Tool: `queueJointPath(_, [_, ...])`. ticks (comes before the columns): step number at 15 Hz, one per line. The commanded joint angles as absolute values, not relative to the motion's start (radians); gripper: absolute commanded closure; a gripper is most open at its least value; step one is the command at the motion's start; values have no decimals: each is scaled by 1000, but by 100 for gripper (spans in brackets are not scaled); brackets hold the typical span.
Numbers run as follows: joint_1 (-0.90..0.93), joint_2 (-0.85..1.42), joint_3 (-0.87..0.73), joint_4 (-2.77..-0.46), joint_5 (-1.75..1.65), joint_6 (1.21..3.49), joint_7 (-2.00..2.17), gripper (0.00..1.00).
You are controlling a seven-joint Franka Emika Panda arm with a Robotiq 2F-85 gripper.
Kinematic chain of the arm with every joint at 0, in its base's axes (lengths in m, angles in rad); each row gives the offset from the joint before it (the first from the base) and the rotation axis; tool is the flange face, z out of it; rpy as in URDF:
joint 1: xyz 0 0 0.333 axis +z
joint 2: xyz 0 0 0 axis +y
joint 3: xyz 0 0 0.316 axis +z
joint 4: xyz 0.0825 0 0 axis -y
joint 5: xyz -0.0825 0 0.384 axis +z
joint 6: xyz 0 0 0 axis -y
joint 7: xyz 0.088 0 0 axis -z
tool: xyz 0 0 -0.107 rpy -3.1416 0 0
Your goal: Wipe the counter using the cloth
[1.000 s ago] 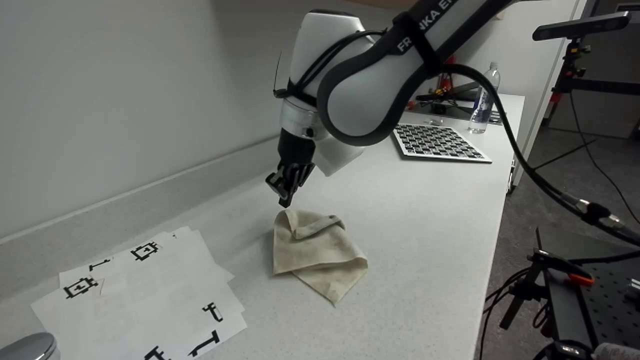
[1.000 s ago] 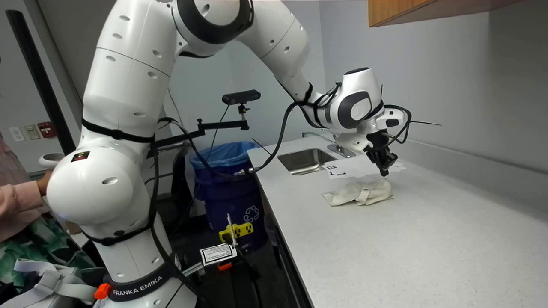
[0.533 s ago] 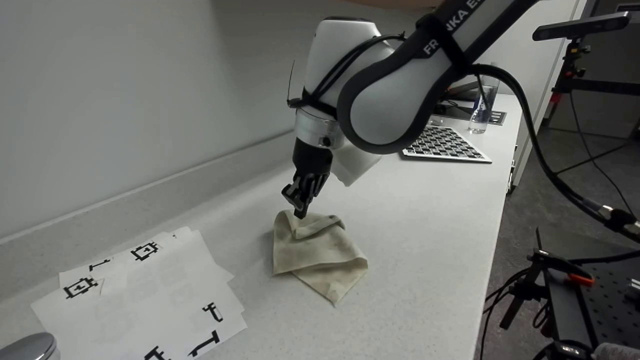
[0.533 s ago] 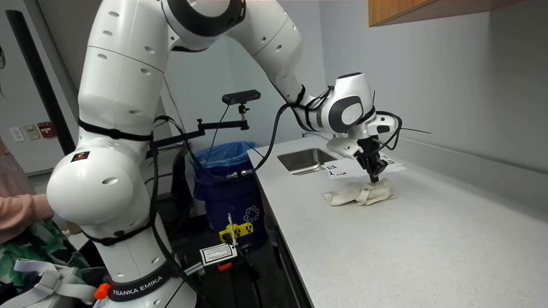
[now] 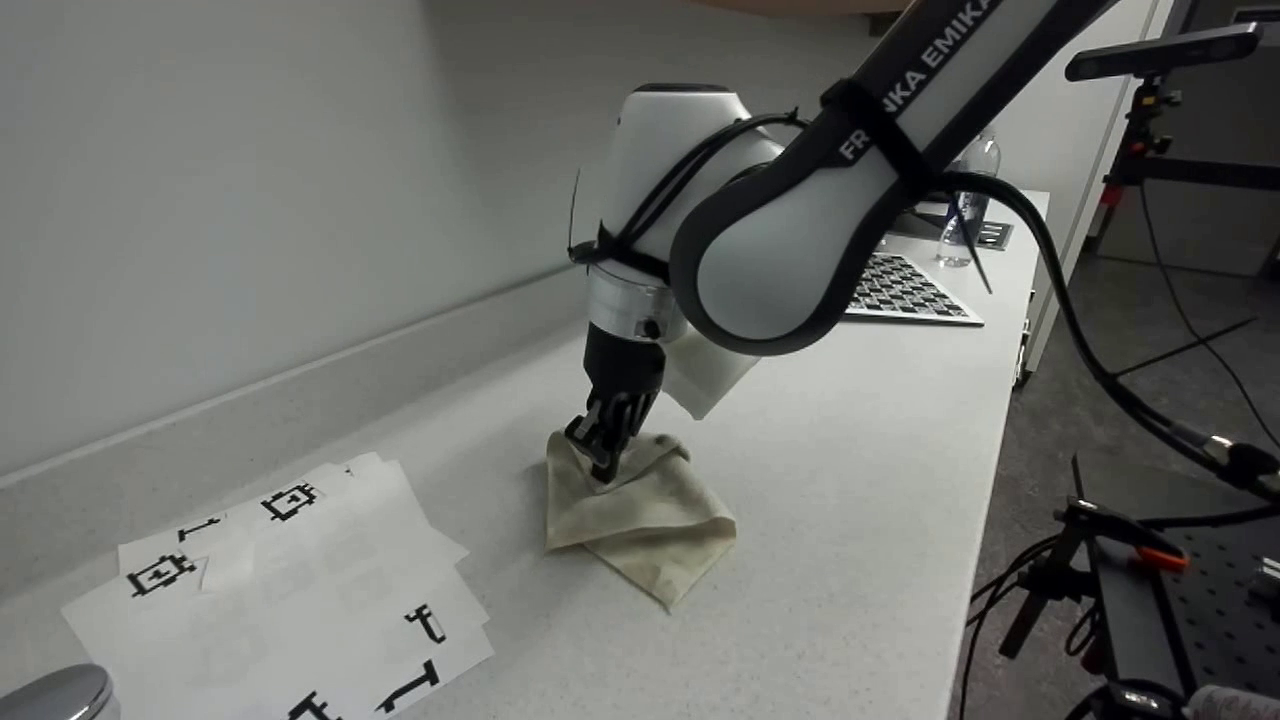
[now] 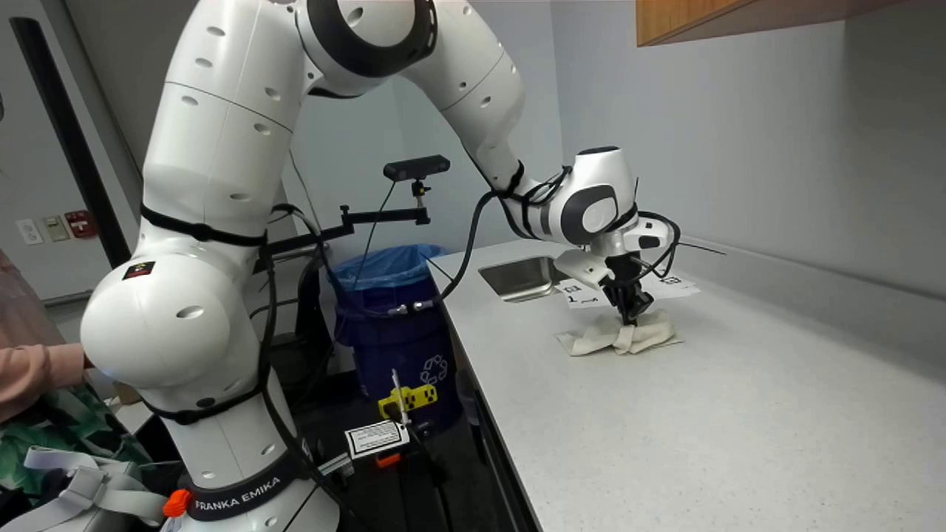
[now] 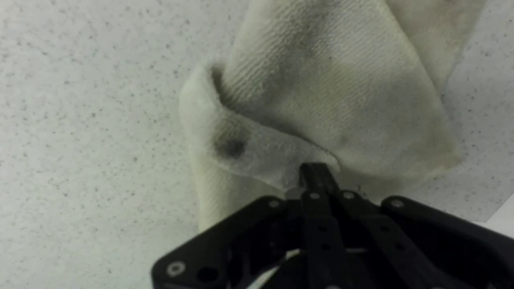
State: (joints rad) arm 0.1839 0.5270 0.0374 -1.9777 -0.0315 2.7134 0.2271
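A beige, lightly stained cloth lies folded and rumpled on the white speckled counter (image 5: 820, 500). The cloth (image 5: 650, 520) shows in both exterior views (image 6: 591, 341) and fills much of the wrist view (image 7: 341, 92). A folded strip of it with a dark spot lies across its top. My gripper (image 5: 603, 475) points down at this strip, near the cloth's wall-side part. In the wrist view the fingertips (image 7: 318, 172) are together, over the strip's end, and seem to touch it. I see no fabric between them. The gripper (image 6: 630, 319) also stands over the cloth in an exterior view.
White papers with black markers (image 5: 300, 590) lie on the counter beside the cloth. A checkerboard (image 5: 905, 295) and a bottle (image 5: 965, 225) stand farther along. A sink (image 6: 523, 279) lies at the counter's far end. A wall (image 5: 250, 200) runs along the back; a wooden cabinet (image 6: 709, 21) hangs above.
My gripper has moved down from above the cloth's wall-side edge, and a little away from the wall, onto the cloth's folded strip. The cloth itself has barely moved.
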Motion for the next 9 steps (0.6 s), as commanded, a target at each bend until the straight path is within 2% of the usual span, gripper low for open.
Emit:
queueJointPath(1, [170,545,62,-1978,3,2700,196,100])
queueJointPath(9, [148,525,66,-2080,42,2736,194,100])
